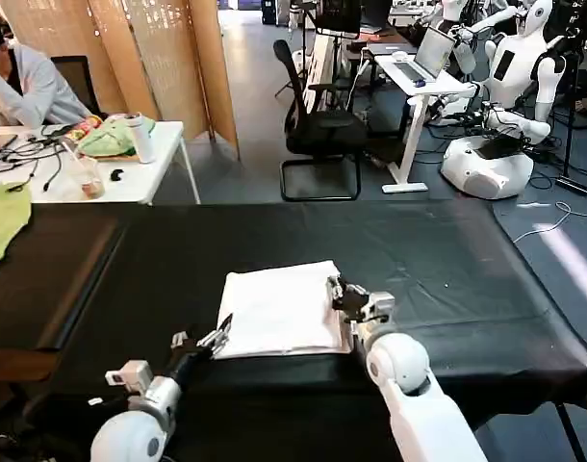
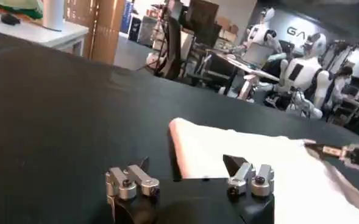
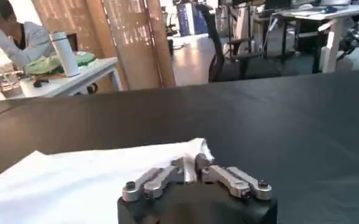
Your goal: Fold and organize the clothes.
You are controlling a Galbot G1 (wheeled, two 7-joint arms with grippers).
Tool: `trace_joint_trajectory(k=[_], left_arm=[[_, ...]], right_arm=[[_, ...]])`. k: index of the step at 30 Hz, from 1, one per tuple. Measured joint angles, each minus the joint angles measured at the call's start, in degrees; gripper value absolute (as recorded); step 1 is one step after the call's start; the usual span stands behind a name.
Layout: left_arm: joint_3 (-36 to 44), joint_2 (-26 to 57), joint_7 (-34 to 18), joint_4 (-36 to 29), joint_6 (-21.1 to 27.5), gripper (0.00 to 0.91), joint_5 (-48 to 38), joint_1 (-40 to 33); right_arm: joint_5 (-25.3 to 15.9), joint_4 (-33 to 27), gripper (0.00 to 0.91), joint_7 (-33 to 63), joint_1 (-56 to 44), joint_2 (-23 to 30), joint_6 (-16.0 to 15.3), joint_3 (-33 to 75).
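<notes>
Down at the lower left of the head view, the left gripper [image 1: 214, 340] sits low over the black counter [image 1: 447, 279], its fingers spread wide, tips just at the near left corner of the folded white T-shirt [image 1: 282, 308]. From its own wrist camera the two fingertips [image 2: 235, 163] straddle that corner, one on bare counter, one over the cloth edge, nothing pinched yet.

Centre frame, the T-shirt lies as a neat flat rectangle in the middle of the counter, no print showing on the upper face.

To the right, the right gripper [image 1: 340, 292] rests at the shirt's right edge, fingers drawn together; from its wrist camera they look pressed closed on top of the fabric [image 3: 94, 176], though whether any cloth is caught between them I cannot tell.

Looks like another fold or a tidy-up is being set up. To do it well, the left gripper should slide one finger under the corner, take all layers at once, and both sides should lift evenly so the stack doesn't skew.
</notes>
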Motion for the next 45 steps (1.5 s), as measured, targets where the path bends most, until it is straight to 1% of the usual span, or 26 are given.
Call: trace_joint_trajectory(k=[3, 7, 14, 15, 16, 17, 18, 20, 21, 22, 23, 30, 34, 40, 45], left_arm=[[-0.33, -0.79, 0.01, 0.26, 0.18, 0.878, -2.94, -0.55], [-0.37, -1.62, 0.18, 1.30, -0.06, 0.878, -4.23, -1.18], [-0.41, -3.77, 0.38, 4.51, -0.16, 0.878, -7.33, -2.97], [-0.33, -4.03, 0.50, 4.94, -0.19, 0.848, -7.46, -3.26], [-0.23, -4.23, 0.63, 5.32, -0.28, 0.692, -7.50, -3.53], [-0.15, -4.40, 0.83, 5.74, -0.39, 0.566, -7.50, -3.81], [-0.09, -4.55, 0.96, 6.09, -0.48, 0.390, -7.52, -4.04], [-0.11, -4.78, 0.94, 6.87, -0.51, 0.176, -8.42, -4.53], [-0.12, -4.86, 0.91, 7.22, -0.51, 0.137, -9.02, -4.73], [-0.12, -4.93, 0.88, 7.53, -0.51, 0.059, -9.58, -4.89], [-0.13, -4.99, 0.86, 7.79, -0.48, 0.000, -10.10, -4.97], [0.32, -5.31, 0.58, 8.21, 0.36, 0.000, -11.36, -5.14], [0.22, -4.84, -0.09, 7.08, 1.30, 0.000, -12.09, -5.22], [-1.36, -1.85, -2.30, 3.11, 2.50, 0.000, -4.61, -4.49], [-4.34, 4.78, -4.31, -0.47, 3.81, 0.000, 0.70, -2.93]], right_arm=[[1.21, 3.56, 0.878, -0.15, -1.90, -0.78, -0.06, 1.08], [3.09, 8.49, 0.878, 0.00, -4.76, -2.08, 0.13, 2.46], [3.66, 14.70, 0.878, 0.20, -8.25, -2.97, 0.15, 4.13], [3.64, 15.26, 0.878, 0.22, -8.54, -2.99, 0.16, 4.29], [3.61, 15.74, 0.878, 0.24, -8.76, -2.99, 0.22, 4.42], [3.58, 16.09, 0.878, 0.25, -8.97, -2.99, 0.25, 4.58], [3.55, 16.40, 0.878, 0.25, -9.23, -2.99, 0.28, 4.80], [3.46, 16.80, 0.878, 0.25, -9.56, -2.98, 0.34, 4.98], [3.39, 16.92, 0.878, 0.25, -9.70, -2.94, 0.39, 5.01], [3.31, 17.01, 0.878, 0.25, -9.85, -2.86, 0.44, 5.01], [3.18, 17.03, 0.878, 0.25, -9.93, -2.75, 0.46, 5.01], [2.56, 17.21, 0.878, 0.25, -10.05, -2.22, 0.55, 4.96], [1.53, 17.21, 0.878, 0.28, -10.38, -2.02, 0.93, 4.97], [-0.34, 16.77, 0.878, 0.50, -11.01, -1.90, 1.16, 5.74], [-1.37, 16.21, 0.878, 0.56, -11.73, -1.93, 1.35, 6.76]])
